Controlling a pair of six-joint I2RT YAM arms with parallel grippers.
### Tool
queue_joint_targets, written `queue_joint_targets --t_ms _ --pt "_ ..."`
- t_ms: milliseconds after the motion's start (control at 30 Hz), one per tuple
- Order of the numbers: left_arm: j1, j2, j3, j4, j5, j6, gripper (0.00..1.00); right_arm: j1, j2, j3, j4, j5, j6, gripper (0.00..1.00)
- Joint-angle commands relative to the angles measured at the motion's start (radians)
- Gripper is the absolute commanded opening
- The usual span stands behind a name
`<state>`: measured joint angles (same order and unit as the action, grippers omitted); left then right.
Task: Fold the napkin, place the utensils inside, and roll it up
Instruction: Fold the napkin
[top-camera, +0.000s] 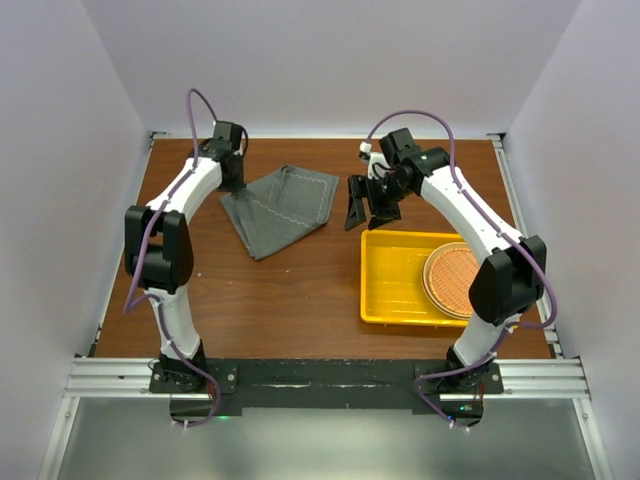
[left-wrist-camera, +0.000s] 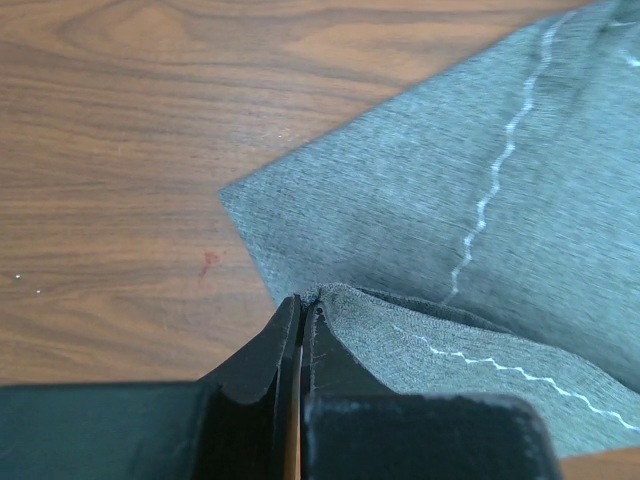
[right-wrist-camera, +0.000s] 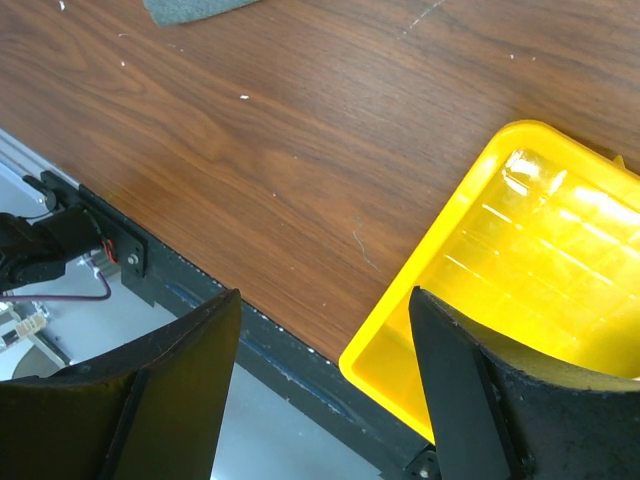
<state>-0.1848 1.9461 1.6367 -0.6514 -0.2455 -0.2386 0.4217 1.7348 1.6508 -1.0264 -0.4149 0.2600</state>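
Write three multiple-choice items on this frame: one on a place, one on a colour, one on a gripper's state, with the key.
1. Where does the round woven mat lie?
A. on the bare wood
B. in the yellow tray
C. on the metal rail

2. What colour is the stitched line on the napkin?
A. white
B. red
C. black

3. How is the left gripper?
A. open above the tray
B. shut on the napkin's edge
C. open, flat on the wood

Key:
1. B: the top view shows the mat inside the tray's right end.
2. A: the left wrist view shows pale white stitches on grey cloth.
3. B: its fingers are closed with cloth pinched between them.
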Motion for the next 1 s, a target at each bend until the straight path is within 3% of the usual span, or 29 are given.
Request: queue_joint_targets --t_ms 0,467,967 --pt "0.027 0.019 0.045 0.033 0.014 0.024 0.0 -0.006 0.02 0.038 -0.011 -0.03 -0.019 0.72" --pt "0.053 0.148 0.097 -0.004 -0.018 0.019 0.0 -0.004 0.072 0.055 -0.032 -0.061 -0.022 0.73" --pt "0.073 0.139 0.083 0.002 -0.058 0.001 0.0 -0.006 0.085 0.027 -0.021 -0.073 -0.022 0.74"
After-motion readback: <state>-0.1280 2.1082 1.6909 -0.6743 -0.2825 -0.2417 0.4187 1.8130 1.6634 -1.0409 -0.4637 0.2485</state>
